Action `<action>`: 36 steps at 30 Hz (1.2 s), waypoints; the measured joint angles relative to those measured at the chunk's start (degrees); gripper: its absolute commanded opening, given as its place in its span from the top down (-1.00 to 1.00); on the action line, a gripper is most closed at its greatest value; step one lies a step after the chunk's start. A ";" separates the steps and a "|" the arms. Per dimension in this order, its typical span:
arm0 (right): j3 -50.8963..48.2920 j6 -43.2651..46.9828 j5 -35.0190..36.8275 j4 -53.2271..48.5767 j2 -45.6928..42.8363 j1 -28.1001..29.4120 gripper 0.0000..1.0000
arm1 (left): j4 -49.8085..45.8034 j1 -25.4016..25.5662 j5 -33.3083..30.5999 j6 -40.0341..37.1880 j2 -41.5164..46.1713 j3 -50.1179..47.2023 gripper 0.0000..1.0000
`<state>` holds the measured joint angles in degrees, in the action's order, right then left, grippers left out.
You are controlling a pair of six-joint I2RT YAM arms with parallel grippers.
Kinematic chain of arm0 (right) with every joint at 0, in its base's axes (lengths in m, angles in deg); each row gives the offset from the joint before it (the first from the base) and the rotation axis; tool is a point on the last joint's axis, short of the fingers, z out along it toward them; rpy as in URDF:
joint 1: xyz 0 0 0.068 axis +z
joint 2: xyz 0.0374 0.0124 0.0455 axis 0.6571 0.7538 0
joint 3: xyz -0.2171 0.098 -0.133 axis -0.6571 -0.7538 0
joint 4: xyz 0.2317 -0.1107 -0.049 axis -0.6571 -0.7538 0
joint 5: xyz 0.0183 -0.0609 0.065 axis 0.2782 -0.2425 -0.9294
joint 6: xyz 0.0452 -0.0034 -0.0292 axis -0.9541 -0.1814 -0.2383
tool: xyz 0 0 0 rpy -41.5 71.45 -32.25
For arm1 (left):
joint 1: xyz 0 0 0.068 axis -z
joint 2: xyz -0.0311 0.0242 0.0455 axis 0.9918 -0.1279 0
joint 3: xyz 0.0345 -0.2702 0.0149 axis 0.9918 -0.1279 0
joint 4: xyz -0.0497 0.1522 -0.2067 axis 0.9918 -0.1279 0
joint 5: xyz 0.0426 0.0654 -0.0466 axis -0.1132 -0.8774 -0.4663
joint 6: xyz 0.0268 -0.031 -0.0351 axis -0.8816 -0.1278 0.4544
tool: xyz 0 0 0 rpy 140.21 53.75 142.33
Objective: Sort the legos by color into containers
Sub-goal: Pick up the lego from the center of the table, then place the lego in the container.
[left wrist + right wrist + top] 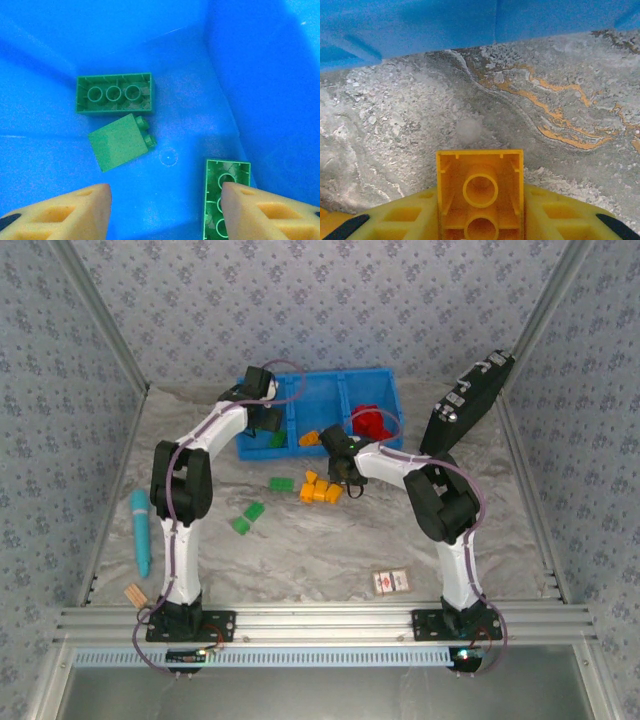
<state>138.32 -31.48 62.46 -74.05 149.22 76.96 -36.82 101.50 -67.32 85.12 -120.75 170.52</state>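
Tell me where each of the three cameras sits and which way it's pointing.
Top: above and behind the robot, looking down on the table; left arm and right arm show.
Left wrist: over the blue tray, looking down at three green bricks; left end effector shows, open.
Right wrist: low over the table, facing the tray's outer wall; right end effector grips an orange brick.
Shared: the tray appears in all three.

Green bricks (113, 93), orange brick (480, 192), blue tray (260, 75)
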 measured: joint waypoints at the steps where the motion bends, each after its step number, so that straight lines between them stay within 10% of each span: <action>1: 0.00 0.00 0.09 0.02 0.00 0.00 0.31 | 0.00 0.00 0.09 -0.02 0.04 0.00 -0.22; 24: 0.37 8.35 0.22 -1.16 -2.89 0.70 0.54 | -0.85 0.00 1.31 4.61 28.92 -22.01 -0.32; 36: 20.06 14.86 -0.96 -4.20 -2.95 1.36 0.53 | 1.09 0.42 0.92 9.97 43.43 -43.56 -0.31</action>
<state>158.38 -16.62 61.49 -78.24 146.26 78.31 -35.72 101.92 -66.40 95.08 -77.32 126.96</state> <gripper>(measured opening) 0.324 0.657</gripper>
